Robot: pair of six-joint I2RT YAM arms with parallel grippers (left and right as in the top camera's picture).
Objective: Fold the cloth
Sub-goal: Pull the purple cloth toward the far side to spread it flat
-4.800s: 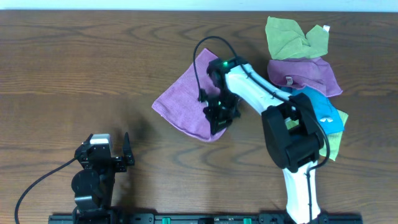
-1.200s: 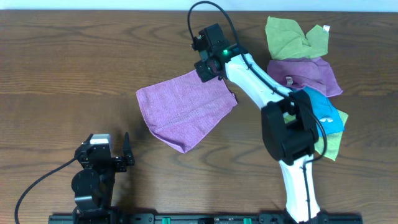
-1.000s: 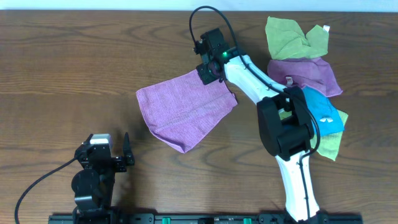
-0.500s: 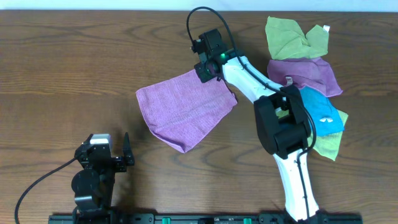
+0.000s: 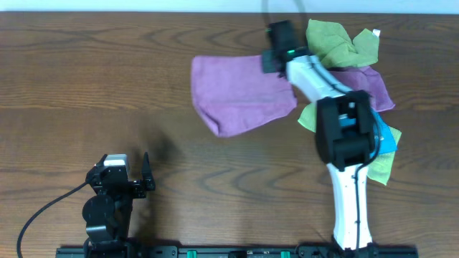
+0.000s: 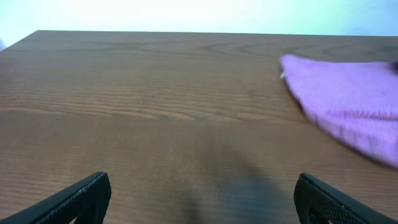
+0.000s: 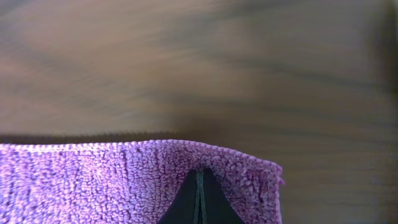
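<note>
Mauve microfibre, that's the cloth (image 5: 244, 93), and right now it's spread out just left of the right gripper (image 5: 276, 56), which is pinched tight on its top right corner near the far edge of the table (image 5: 107, 86). In the wrist view the fuzzy hem runs just beyond the closed fingertips. No clean fold is showing yet, so I'd say the folding is barely started. Left gripper (image 6: 199, 199) sits wide open, well away, holding nothing.
</note>
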